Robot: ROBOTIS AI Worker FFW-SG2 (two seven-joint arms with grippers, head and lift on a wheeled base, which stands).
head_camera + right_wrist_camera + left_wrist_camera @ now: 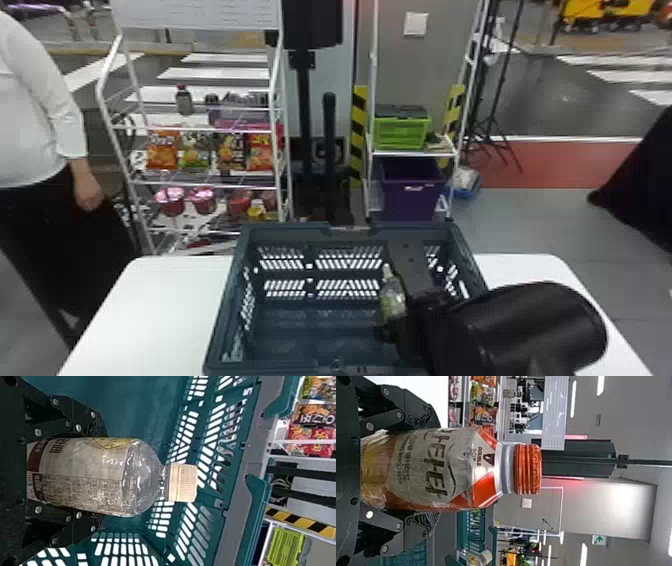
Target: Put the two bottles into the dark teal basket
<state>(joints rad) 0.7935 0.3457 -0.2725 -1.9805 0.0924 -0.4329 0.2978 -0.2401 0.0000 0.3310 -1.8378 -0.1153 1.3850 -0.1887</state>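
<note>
Orange-capped bottle (466, 471): positioned outside the dark teal basket (295, 230), to its left. The bottle stands upright, with the left gripper (431, 470) clamped around its body, one black finger on each side. Its label is silver-grey, with orange-red panels toward the neck.

Cream-capped bottle (394, 300): positioned within the walls of the basket, toward the right side of the interior, cap uppermost. The right gripper (399, 320) grasps it. In the right wrist view, the fingers of the right gripper (97, 475) bear on opposite sides of the labelled body. Contact between the bottle base and the basket floor cannot be confirmed, as the base is hidden.

The basket is rectangular and open-topped, with slotted walls. It rests on the white counter (150, 310), which extends to the left and right of it. The right arm (530, 325) passes over the basket's right side.

Beyond the basket, on the left, a white wire rack (125, 165) carries snack bags (162, 150) above pink-topped cups (170, 201). Beyond the basket, on the right, a second rack (415, 154) holds a green crate (402, 132) above a purple bin (412, 190).
</note>
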